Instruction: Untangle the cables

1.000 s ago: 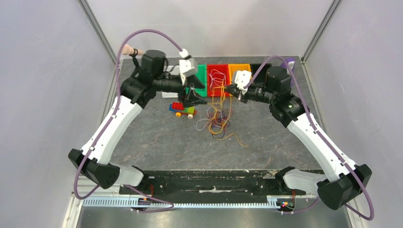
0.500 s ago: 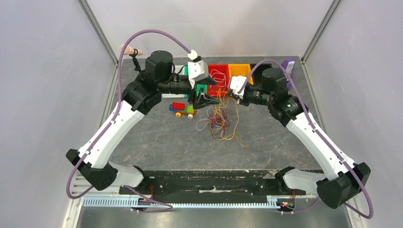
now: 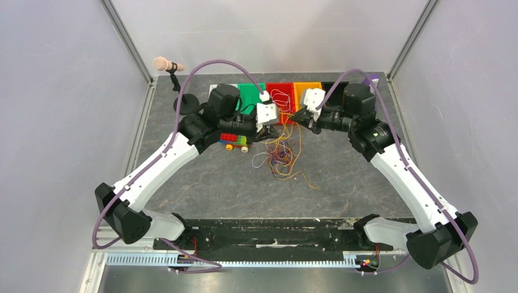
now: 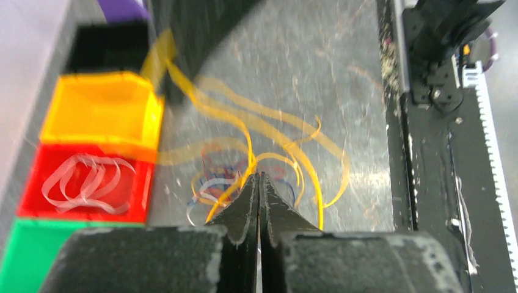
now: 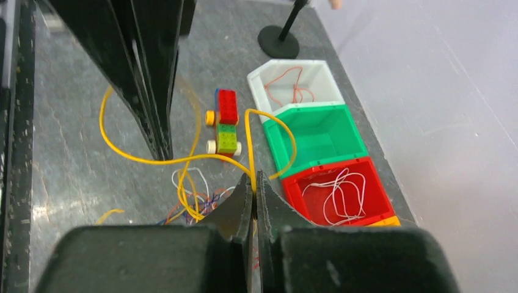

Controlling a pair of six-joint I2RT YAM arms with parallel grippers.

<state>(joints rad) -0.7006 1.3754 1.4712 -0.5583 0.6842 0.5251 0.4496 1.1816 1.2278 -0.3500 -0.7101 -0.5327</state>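
top external: both arms reach in over the middle of the surface (image 3: 201, 183). the left end effector (image 3: 270, 127) and right end effector (image 3: 298, 117) sit near each other. they are raised above the tangle of cables (image 3: 282, 155), which lies loose just in front of the row of bins (image 3: 249, 91). thin strands hang from between the two tips into the heap. the brick toy car (image 3: 235, 141) sits just left of the tangle, apart from it.

left wrist: fingers (image 4: 249, 198) pressed together tip to tip. strands of the yellow cable (image 4: 249, 146) converge right at the tip, so this reads as a pinch on it, though blur hides the seam. blue, red and white strands lie on the surface below. the red bin (image 4: 79, 215) holds white cables (image 4: 85, 180). the orange bin (image 4: 101, 110) looks empty.

right wrist: fingers (image 5: 272, 207) pressed together on the yellow cable, which enters the seam at the tip. one part arcs up over the green bin (image 5: 324, 137). the other runs across to the left end effector's dark fingers. the white bin (image 5: 317, 67) holds a reddish strand.

judgement: gripping one strand at two points, lifted, lets it be drawn free while the heap's weight keeps the rest down. the bins look sorted, so yellow probably goes to its own. risk: a snag lifts the whole tangle.
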